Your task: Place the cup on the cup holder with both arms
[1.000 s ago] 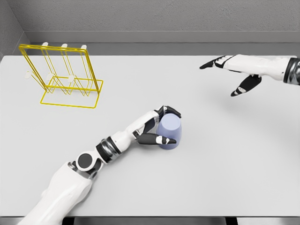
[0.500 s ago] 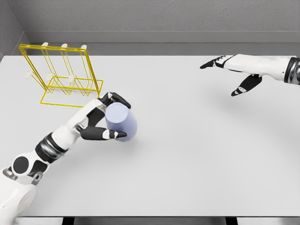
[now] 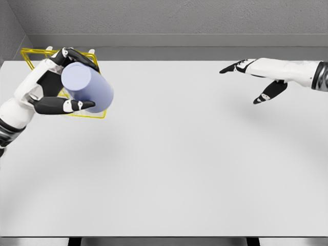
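A pale blue cup hangs in the air at the upper left, tilted with its closed base toward the camera. My left hand is shut on it, thumb below and fingers over the top. The yellow wire cup holder stands on the table right behind the hand and cup, mostly hidden by them; only its top bar and a bit of its base show. My right hand hovers open above the table at the far right, fingers spread, holding nothing.
The white table fills the view, with a grey wall along its back edge and left side.
My left hand has lifted the cup off the table and carried it up and left, from the table's middle to in front of the cup holder. The right arm has barely moved.
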Controlling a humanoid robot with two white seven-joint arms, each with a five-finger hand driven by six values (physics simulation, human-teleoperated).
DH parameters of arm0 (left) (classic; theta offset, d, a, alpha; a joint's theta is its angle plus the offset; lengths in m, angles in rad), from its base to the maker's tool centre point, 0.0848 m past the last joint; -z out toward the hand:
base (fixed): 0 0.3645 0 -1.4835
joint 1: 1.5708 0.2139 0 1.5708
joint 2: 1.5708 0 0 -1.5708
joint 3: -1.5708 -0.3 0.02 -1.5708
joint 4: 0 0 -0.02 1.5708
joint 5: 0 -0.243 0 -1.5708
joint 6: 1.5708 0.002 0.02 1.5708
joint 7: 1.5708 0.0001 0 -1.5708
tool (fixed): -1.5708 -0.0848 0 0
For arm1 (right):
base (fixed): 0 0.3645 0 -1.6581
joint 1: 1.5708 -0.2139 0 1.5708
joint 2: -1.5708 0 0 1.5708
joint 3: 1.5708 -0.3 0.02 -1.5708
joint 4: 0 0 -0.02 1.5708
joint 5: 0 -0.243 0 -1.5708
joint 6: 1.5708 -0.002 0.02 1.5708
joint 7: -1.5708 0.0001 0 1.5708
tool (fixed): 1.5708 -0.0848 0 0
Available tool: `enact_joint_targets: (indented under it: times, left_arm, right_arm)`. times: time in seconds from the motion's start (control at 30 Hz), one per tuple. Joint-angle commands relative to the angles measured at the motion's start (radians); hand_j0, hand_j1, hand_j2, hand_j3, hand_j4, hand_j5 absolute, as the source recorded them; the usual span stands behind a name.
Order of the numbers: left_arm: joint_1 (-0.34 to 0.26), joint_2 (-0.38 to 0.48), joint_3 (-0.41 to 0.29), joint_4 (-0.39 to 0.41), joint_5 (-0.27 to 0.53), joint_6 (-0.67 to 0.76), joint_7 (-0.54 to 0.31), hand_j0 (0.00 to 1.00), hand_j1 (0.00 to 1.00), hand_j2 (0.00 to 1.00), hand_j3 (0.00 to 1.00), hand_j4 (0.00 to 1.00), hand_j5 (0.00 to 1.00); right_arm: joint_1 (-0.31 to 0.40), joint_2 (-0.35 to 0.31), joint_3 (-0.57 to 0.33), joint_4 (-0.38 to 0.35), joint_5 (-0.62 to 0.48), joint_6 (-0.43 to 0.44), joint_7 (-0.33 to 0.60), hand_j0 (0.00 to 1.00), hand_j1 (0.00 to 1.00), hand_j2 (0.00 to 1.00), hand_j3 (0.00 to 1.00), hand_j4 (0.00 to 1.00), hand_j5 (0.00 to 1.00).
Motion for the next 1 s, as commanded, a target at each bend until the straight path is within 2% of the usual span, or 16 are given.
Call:
enact_joint_targets:
  times: [0.0,0.3,0.5,0.77,0.97]
  left_arm:
    - [-0.003,0.003,0.002,0.014,0.012,0.036,0.005,0.27,0.27,0.27,0.27,0.27,0.27]
    - [-0.083,-0.017,-0.01,0.161,0.004,0.038,0.005,0.27,0.27,0.27,0.27,0.27,0.27]
    - [-0.089,-0.018,-0.01,0.171,0.001,0.038,0.004,0.27,0.27,0.27,0.27,0.27,0.27]
    - [-0.114,-0.035,-0.009,0.273,-0.007,0.038,0.005,0.27,0.27,0.27,0.27,0.27,0.27]
    - [-0.11,-0.049,-0.012,0.272,-0.008,0.036,0.002,0.27,0.27,0.27,0.27,0.27,0.27]
  right_arm:
    - [0.0,-0.001,-0.001,0.0,-0.007,0.003,0.0,1.0,1.0,1.0,1.0,1.0,1.0]
    - [0.002,-0.002,-0.001,0.0,-0.007,0.003,0.0,1.0,1.0,1.0,1.0,1.0,1.0]
    - [0.0,-0.001,-0.001,0.0,-0.007,0.003,0.0,1.0,1.0,1.0,1.0,1.0,1.0]
    - [0.002,0.002,0.0,0.0,-0.007,0.003,0.0,1.0,1.0,1.0,1.0,1.0,1.0]
    - [0.002,0.004,0.0,0.0,-0.007,0.003,0.0,1.0,1.0,1.0,1.0,1.0,1.0]
